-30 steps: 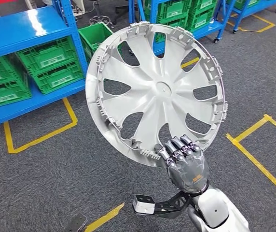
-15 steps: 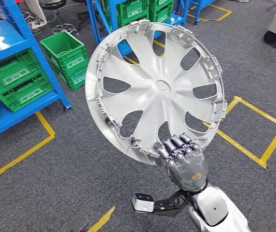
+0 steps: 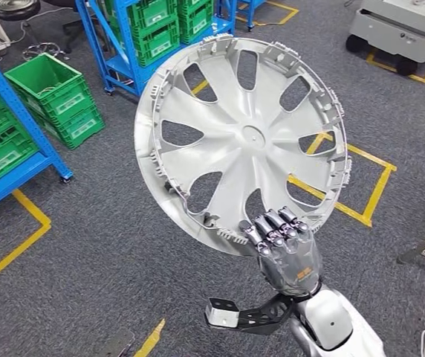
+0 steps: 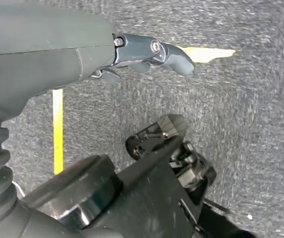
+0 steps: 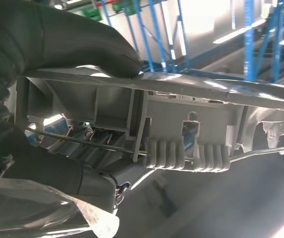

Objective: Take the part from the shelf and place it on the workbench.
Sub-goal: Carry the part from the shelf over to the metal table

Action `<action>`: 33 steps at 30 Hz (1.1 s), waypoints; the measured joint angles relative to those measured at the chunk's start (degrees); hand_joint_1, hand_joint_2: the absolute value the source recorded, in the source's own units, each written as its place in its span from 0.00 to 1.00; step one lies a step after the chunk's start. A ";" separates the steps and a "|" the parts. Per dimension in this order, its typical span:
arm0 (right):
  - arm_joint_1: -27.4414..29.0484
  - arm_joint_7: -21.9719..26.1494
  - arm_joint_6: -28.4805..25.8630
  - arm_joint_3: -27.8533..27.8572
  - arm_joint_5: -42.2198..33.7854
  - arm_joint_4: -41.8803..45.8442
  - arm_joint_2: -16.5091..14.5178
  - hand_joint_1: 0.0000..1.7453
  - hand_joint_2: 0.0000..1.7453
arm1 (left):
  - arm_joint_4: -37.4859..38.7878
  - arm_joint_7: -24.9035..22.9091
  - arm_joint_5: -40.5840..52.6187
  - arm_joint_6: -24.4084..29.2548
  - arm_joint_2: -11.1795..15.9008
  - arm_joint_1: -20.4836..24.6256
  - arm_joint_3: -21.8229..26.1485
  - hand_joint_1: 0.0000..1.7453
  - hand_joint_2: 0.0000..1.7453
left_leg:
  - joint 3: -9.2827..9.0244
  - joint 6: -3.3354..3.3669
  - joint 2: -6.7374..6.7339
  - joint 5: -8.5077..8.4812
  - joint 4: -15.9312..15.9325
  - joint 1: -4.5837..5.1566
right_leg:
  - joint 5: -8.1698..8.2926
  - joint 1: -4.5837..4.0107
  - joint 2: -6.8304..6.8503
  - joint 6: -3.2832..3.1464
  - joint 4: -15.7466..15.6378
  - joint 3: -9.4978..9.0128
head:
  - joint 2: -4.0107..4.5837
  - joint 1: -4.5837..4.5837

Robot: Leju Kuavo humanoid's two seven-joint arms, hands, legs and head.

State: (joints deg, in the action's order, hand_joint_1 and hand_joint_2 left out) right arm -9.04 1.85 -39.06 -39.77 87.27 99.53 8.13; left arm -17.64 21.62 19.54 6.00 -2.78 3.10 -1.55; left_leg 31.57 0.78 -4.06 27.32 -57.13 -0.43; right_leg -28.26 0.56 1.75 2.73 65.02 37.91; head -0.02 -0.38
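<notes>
The part is a large silver wheel cover [image 3: 238,141] with curved spokes, held up tilted in front of me with its ribbed inner side facing the camera. My right hand [image 3: 286,253] grips its lower rim, fingers curled over the edge. In the right wrist view the thumb [image 5: 77,44] presses on one face of the rim [image 5: 193,114] and the fingers lie under its clips. My left hand [image 4: 95,54] hangs over the grey carpet, fingers stretched out and holding nothing.
Blue shelves with green crates [image 3: 143,30] stand at the back left, and a green crate [image 3: 53,93] sits on the floor beside another blue rack [image 3: 3,149]. Yellow tape [image 3: 356,186] marks squares on the carpet. A grey cart [image 3: 400,30] is at the back right.
The whole scene has slid leftwards, so the camera has turned; the shelves now lie farther left and a grey cart has come in. The right hand keeps the wheel cover in the same pose.
</notes>
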 joint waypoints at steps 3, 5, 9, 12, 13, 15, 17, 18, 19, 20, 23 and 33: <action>-0.13 -0.15 0.00 0.01 0.12 -0.04 0.00 1.00 1.00 | 0.00 0.02 0.00 -0.04 -0.01 0.14 0.00 0.00 1.00 | -0.17 -0.66 -1.41 0.21 -0.12 0.47 | 1.40 -0.51 2.64 -0.99 -7.11 -4.25 | -0.01 0.09; -0.17 -0.22 0.00 0.01 0.19 -0.07 0.00 1.00 1.00 | 0.00 0.04 0.00 -0.07 0.01 0.18 0.00 0.00 1.00 | -0.24 -1.16 -2.35 0.30 -0.18 0.56 | 1.62 -0.56 1.41 -1.69 -7.11 -4.07 | -0.01 0.11; -0.17 -0.40 0.00 -0.02 0.50 -0.11 -0.01 1.00 1.00 | 0.02 0.07 0.00 -0.27 0.01 0.19 0.00 0.00 1.00 | 2.36 -2.13 2.06 5.07 -6.98 0.10 | 2.19 -0.19 -1.09 -2.74 -7.38 -3.86 | -0.01 0.37; -0.18 -0.70 0.00 -0.05 0.79 -0.28 -0.02 1.00 1.00 | 0.07 0.07 0.00 -0.43 -0.05 -0.16 -0.01 0.00 1.00 | 6.93 -2.07 3.75 8.69 -17.01 0.07 | 2.28 -0.36 -3.50 -2.98 -7.36 -3.83 | 0.00 0.46; -0.15 -0.81 0.00 -0.06 0.87 -0.33 -0.02 1.00 1.00 | 0.08 0.07 0.00 -0.46 -0.08 -0.19 -0.01 0.00 1.00 | 7.01 -1.91 3.88 7.74 -16.86 0.08 | 2.31 -0.42 -4.39 -2.99 -7.33 -3.85 | 0.00 0.46; -0.12 -0.96 0.00 -0.08 0.97 -0.36 -0.02 1.00 1.00 | 0.09 0.07 0.00 -0.49 -0.06 -0.15 -0.01 0.00 1.00 | 4.48 -1.37 5.17 3.26 -10.57 0.08 | 2.37 -0.46 -6.11 -2.95 -7.25 -3.90 | 0.00 0.48; -0.23 -1.04 0.00 -0.08 1.01 -0.36 -0.02 1.00 1.00 | 0.16 0.07 0.00 -0.49 0.07 -0.10 0.00 0.00 1.00 | 1.65 -0.64 8.08 0.12 -3.73 -0.03 | 2.50 -0.43 -7.63 -2.66 -7.01 -3.58 | 0.00 0.45; -0.29 -1.08 0.00 -0.08 1.02 -0.36 -0.02 1.00 1.00 | 0.21 0.07 0.00 -0.49 0.13 -0.07 0.00 0.00 1.00 | 1.01 -0.38 9.03 -0.20 -1.98 -0.04 | 2.65 -0.29 -8.30 -2.37 -6.91 -3.22 | -0.01 0.50; -0.30 -1.11 0.00 -0.08 1.03 -0.36 -0.02 1.00 1.00 | 0.25 0.07 0.00 -0.49 0.15 -0.03 0.00 0.00 1.00 | 0.83 -0.21 9.24 0.03 -1.34 -0.01 | 2.84 -0.15 -8.97 -2.00 -6.87 -2.82 | -0.01 0.53; -0.26 -1.15 0.00 -0.07 1.03 -0.36 -0.02 1.00 1.00 | 0.26 0.07 0.00 -0.49 0.11 0.02 0.00 0.00 1.00 | 0.73 -0.12 8.60 0.09 -0.87 0.01 | 3.07 -0.02 -9.72 -1.60 -6.95 -2.47 | -0.01 0.61; -0.17 -1.17 0.00 -0.04 1.05 -0.36 0.00 1.00 1.00 | 0.26 0.09 -0.02 -0.50 0.03 0.20 0.00 0.00 1.00 | 0.42 0.30 6.16 -0.34 0.15 -0.28 | 1.44 -0.26 -7.24 -0.82 -4.34 -0.50 | -0.01 0.21; -0.48 -1.26 0.00 -0.07 1.10 -0.69 0.02 1.00 1.00 | 0.35 0.11 -0.02 -0.68 0.03 0.32 0.00 0.00 1.00 | 0.16 -0.33 -1.14 0.26 0.06 0.42 | 1.83 -0.23 0.95 -0.27 -6.52 -3.42 | 0.00 -0.13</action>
State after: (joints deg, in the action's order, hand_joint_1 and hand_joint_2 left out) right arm -9.51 0.60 -39.06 -39.84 88.37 98.84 8.15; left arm -17.29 21.73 19.52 5.32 -2.75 3.42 -1.55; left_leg 31.73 0.45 -5.20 27.57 -57.07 -0.01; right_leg -26.43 0.33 2.70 2.46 58.50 34.49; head -0.02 -0.51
